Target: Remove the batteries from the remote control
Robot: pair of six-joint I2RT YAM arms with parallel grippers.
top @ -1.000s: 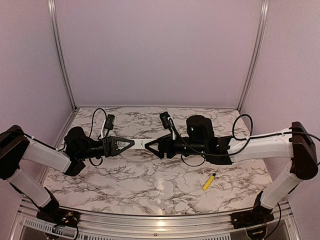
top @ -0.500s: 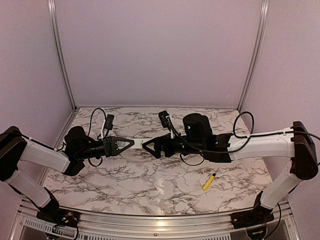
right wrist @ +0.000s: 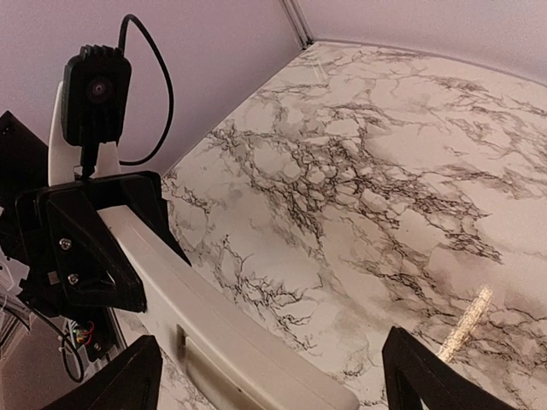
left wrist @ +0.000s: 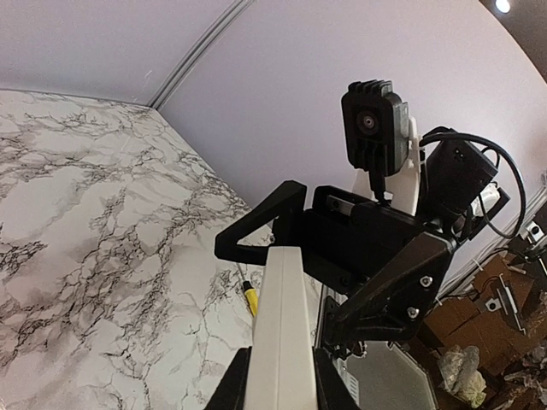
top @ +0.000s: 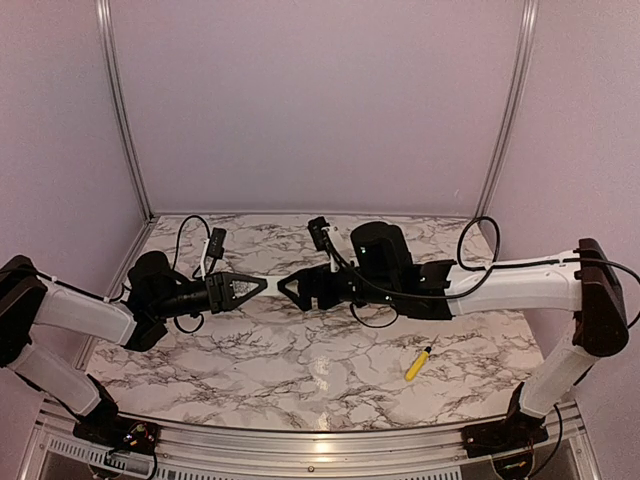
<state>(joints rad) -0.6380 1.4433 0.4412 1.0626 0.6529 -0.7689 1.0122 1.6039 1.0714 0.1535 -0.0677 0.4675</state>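
Leftward, away from the screwdriver [top: 417, 363], the right gripper [top: 285, 288] has been moved. Its jaws are spread wide at the free end of the remote [left wrist: 282, 342]. That remote is held aloft, well left of the screwdriver, clamped narrowly in the left gripper [top: 260, 286]. It is judged light, stiff and slick, best taken by its long edges. No batteries are seen.

High rear overview, opposed close wrist views sharing remote control [left wrist: 282, 333]
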